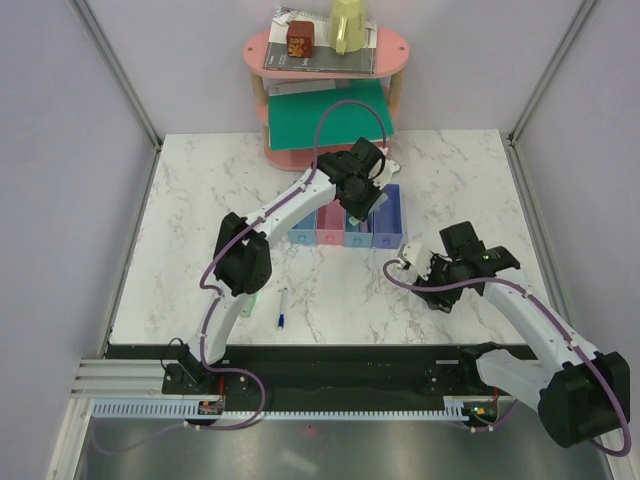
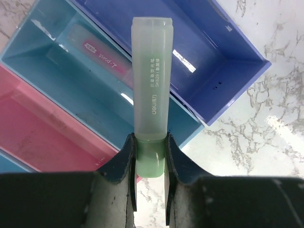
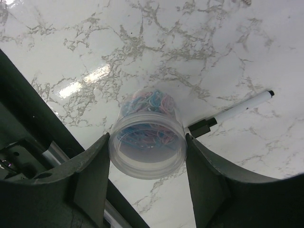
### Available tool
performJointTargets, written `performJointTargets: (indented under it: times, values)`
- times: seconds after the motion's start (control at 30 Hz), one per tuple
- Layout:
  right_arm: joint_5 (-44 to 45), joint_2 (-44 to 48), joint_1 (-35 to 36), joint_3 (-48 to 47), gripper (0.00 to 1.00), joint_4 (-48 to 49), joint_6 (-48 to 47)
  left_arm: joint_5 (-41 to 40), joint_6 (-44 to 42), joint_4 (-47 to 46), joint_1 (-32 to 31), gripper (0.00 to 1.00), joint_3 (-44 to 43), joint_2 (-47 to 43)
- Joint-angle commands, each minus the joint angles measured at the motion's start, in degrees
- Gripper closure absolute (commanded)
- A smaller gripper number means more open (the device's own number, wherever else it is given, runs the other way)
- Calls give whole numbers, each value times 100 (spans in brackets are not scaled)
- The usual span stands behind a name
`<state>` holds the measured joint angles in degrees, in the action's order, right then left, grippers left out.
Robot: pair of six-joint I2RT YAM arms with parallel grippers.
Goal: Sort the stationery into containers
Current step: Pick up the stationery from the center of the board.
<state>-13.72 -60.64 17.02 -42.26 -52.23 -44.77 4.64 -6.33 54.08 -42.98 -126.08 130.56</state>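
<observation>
Marble table is being worked. Pale green marker is being clamped by left gripper, at 12 o'clock over the wall shared by blue tray and violet-blue tray. Clear round tub is being squeezed by right gripper, at table's 3 o'clock.
</observation>
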Motion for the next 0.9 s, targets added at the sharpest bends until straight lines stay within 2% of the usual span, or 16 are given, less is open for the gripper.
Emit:
performJointTargets:
  times: [0.0,0.3,0.37,0.43,0.57,0.6,0.67,0.7,0.8,0.87]
  values:
    - [-158,350,4,-432,63,-156,74,125,817,-12,114,98,-74,118]
    - [-158,677,12,-1354,62,-464,83,-218,870,-100,264,98,-206,523]
    - [-184,633,4,-1652,63,-543,92,-218,853,-117,273,88,-285,602]
    - [-219,598,12,-1829,63,-604,92,-201,844,-135,281,72,-320,637]
    - [-219,475,12,-2215,63,-666,65,-148,852,-153,282,66,-356,628]
    - [-211,466,12,-2242,63,-657,57,-139,852,-153,282,58,-373,602]
    - [-202,448,12,-2321,63,-657,30,-87,844,-153,290,49,-400,567]
    - [-193,439,4,-2339,63,-648,21,-60,844,-161,282,40,-400,523]
    - [-211,430,12,-2392,63,-648,21,-34,835,-161,281,31,-408,462]
    - [-237,404,12,-2418,63,-631,21,-42,817,-161,273,30,-426,391]
